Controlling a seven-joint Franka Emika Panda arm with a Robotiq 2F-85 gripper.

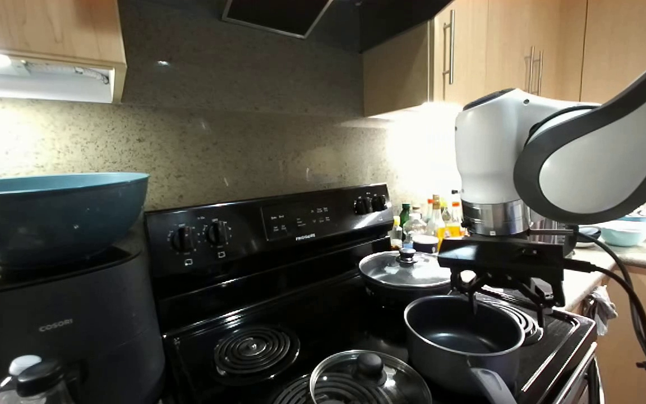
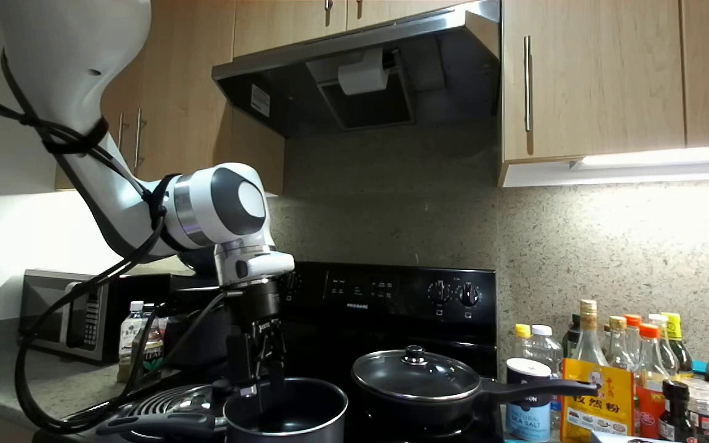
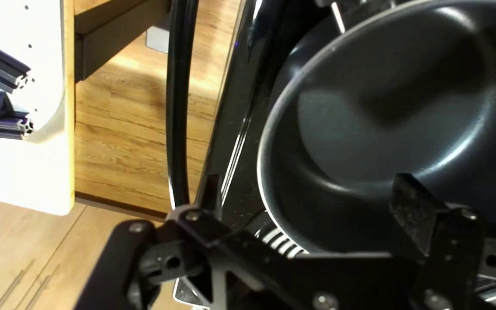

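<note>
Speckled backsplash (image 1: 278,146) | black coil stove (image 1: 328,315) | gripper (image 3: 309,187) spread wide, straddling rim of pot (image 1: 436,366) | contact unclear

Dark-grey saucepan (image 1: 457,345), uncovered, upright on black stove (image 1: 326,320).

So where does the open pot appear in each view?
In an exterior view: the pot, lower right.
In an exterior view: the pot, bottom edge, left of centre.
In the wrist view: the pot, upper right, cut off by the edge.
Shared landmark: the gripper.

COSORI: dark appliance (image 1: 70,314) | FRIGIDAIRE: stove panel (image 1: 278,224) | NATURAL SEA SALT: canister (image 2: 528,401) | 孜然粉: yellow packet (image 2: 597,399)
</note>
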